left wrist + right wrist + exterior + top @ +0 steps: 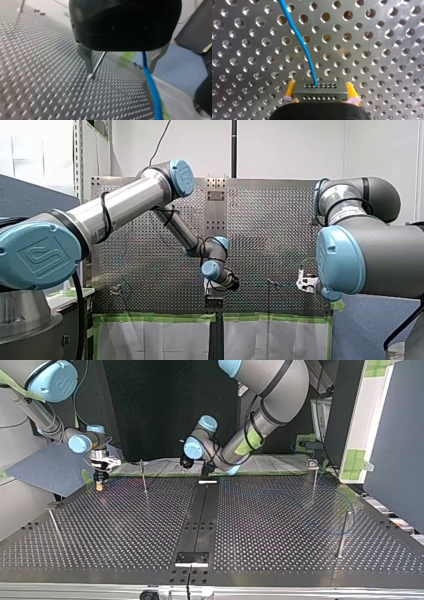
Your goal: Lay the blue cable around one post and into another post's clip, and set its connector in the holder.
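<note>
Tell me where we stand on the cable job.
Nothing clearly finished. In hand: my right claw is shut on the connector, over the perforated table, not in a holder. The blue cable runs loose through my open left claw. Left: rounding a post, clipping, seating the connector.

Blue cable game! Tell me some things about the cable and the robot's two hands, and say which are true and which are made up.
1. My right gripper holds the connector between its yellow pads. True.
2. My left gripper is squeezed shut. False: its metal fingers stand apart, open, and the blue cable runs close by one of them.
3. The blue cable comes out of the connector. True.
4. The connector sits in its holder. False: my right gripper holds it.
5. The table is full of small round holes. True.
</note>
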Motion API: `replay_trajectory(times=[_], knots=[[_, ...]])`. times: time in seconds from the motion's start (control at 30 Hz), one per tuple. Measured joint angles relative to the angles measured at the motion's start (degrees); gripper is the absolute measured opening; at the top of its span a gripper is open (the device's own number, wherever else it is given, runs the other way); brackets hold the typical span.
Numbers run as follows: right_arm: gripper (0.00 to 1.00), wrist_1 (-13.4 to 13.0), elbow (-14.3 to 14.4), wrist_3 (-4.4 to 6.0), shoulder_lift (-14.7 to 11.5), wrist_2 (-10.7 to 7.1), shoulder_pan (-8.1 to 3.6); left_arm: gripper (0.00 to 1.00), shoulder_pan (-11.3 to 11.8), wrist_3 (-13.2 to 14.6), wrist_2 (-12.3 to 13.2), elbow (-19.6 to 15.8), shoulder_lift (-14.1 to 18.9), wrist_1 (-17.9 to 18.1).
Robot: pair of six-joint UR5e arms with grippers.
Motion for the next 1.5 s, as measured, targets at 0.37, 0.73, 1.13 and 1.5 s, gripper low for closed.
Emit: replay_trajectory(times=[0.37, 0.73, 1.13, 1.5], knots=[[0.00, 0.16, -0.01, 0.00, 0.01, 0.00, 0.17, 1.00, -4.75, 4.97, 0.78, -0.32, 2.32, -3.89], [0.00, 0.24, 0.01, 0.00, 0.08, -0.08, 0.18, 1.00, -10.72, 8.69, 5.27, -0.34, 2.91, -1.87], [0.00, 0.12, 0.00, 0.00, 0.14, -0.09, 0.45, 1.00, -10.79, 2.56, 0.78, -0.33, 2.85, 4.47], [0.00, 0.24, -0.01, 0.02, 0.15, -0.10, 0.63, 1.00, -9.82, 0.47, -4.16, -0.31, 2.79, 3.77]])
